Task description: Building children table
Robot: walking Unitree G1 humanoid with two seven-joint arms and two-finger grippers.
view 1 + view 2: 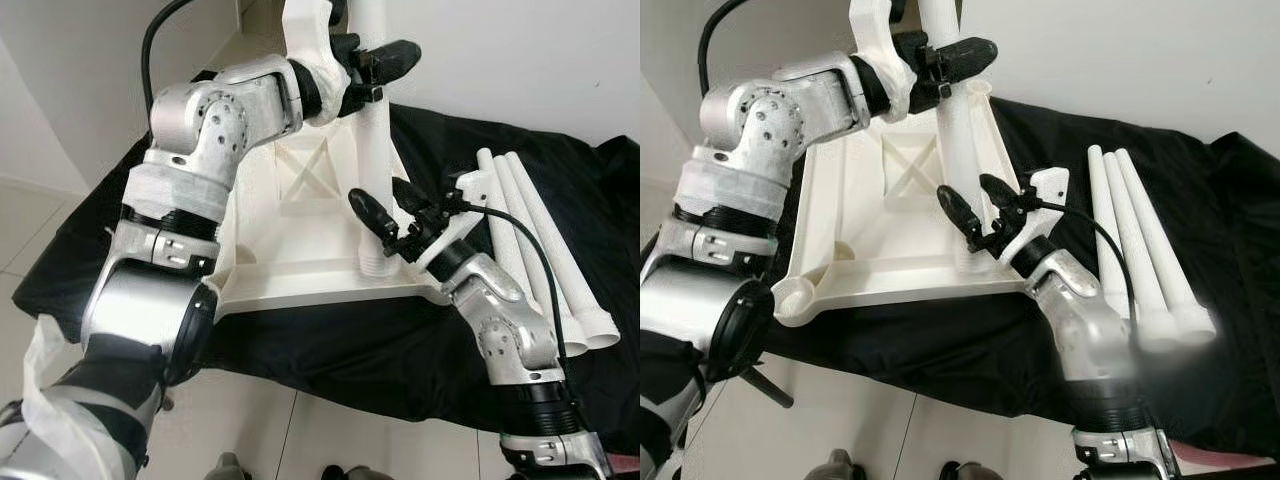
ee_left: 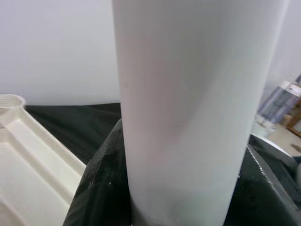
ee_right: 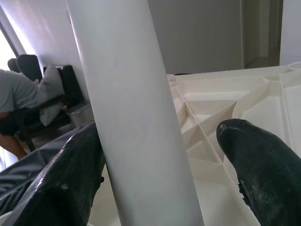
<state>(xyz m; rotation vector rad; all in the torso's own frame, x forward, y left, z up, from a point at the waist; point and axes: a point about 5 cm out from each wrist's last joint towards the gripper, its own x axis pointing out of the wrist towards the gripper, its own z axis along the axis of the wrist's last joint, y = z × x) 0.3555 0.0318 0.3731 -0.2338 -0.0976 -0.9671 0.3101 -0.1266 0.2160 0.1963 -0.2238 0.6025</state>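
Observation:
A white plastic tabletop [image 1: 290, 250] lies upside down on a black cloth [image 1: 330, 350]. One white table leg [image 1: 375, 150] is held upright over it. High on that leg my left gripper [image 1: 385, 60] is shut, with the black fingers [image 2: 99, 188] pressed against the tube [image 2: 188, 94]. Lower down, my right gripper [image 1: 387, 205] is open and straddles the same leg [image 3: 136, 117]. One of its fingers [image 3: 70, 179] touches the tube; the other is apart from it.
Three spare white legs [image 1: 530, 240] lie side by side on the cloth to the right of the tabletop. Pale floor tiles [image 1: 250, 430] run along the front. A white wall stands behind. A person [image 3: 14, 103] sits far off in the right wrist view.

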